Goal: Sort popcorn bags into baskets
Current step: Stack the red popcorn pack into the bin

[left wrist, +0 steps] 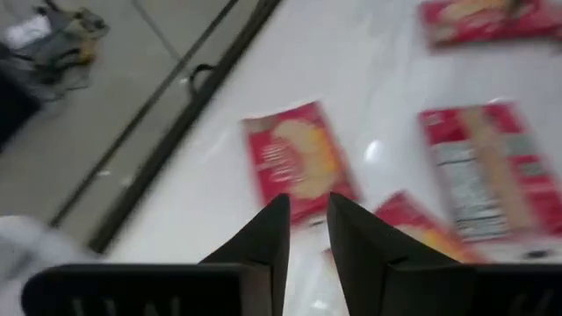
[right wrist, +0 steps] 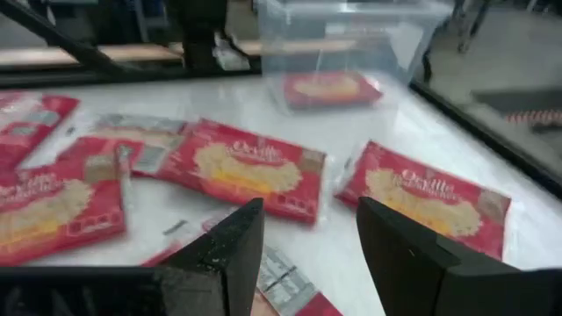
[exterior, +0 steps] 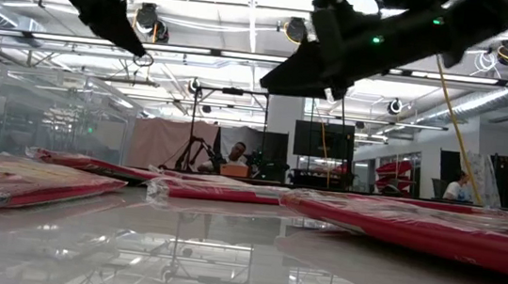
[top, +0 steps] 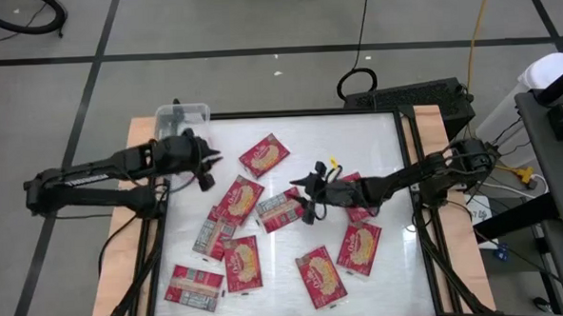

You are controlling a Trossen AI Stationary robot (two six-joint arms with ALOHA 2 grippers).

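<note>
Claw states first: the left claw (top: 204, 171), in the upper left of the high view beside the basket, has its two dark fingers (left wrist: 263, 241) nearly pressed together with nothing between them; the right claw (top: 311, 190), at frame centre, is partly open and empty over a packet.

Largest is the glossy white rectangular worktop (top: 376, 144), with bare room along its upper edge and upper right; its lower half is crowded. Wooden side rails flank it.

The small clear plastic rectangular basket (top: 182, 116) sits at the upper-left corner; in the right wrist view one red packet (right wrist: 329, 89) lies inside.

About ten flat red popcorn bags (top: 264, 156) lie scattered, long axes mostly tilted diagonally. Near the lower left, two (top: 195, 287) overlap, partly hidden. One under the right arm (top: 360, 210) is mostly covered.
</note>
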